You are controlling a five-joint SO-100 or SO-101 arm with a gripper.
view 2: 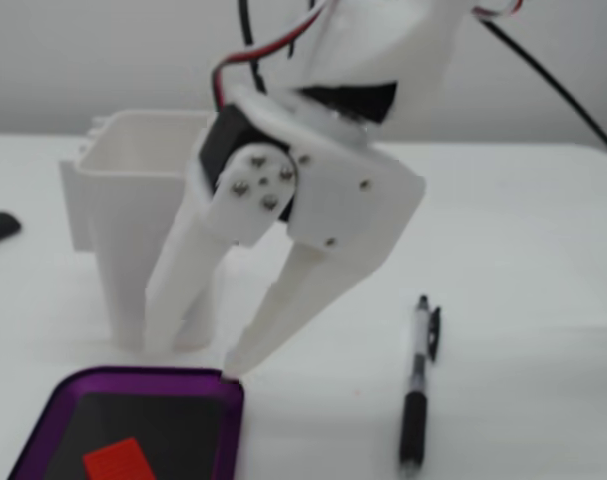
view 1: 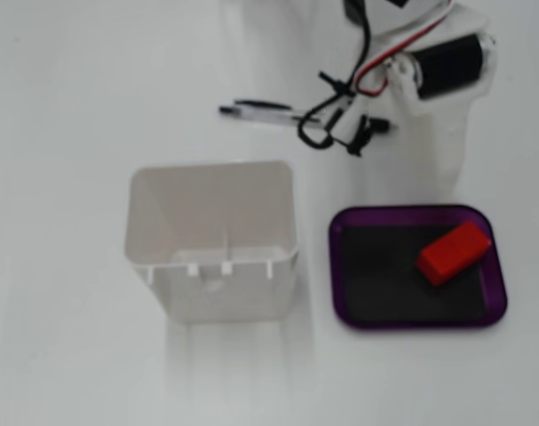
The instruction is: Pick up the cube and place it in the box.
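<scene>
The cube lies flat on the black bottom of the box, in its upper right part as the top-down fixed view shows it, tilted across the corner. In the low fixed view the cube sits near the front of the box. The gripper hangs above the back rim of the box with its two fingers spread apart and holding nothing, the cube lying free below and in front of them. A white tub stands left of the box, and a pen lies on the tabletop beyond.
</scene>
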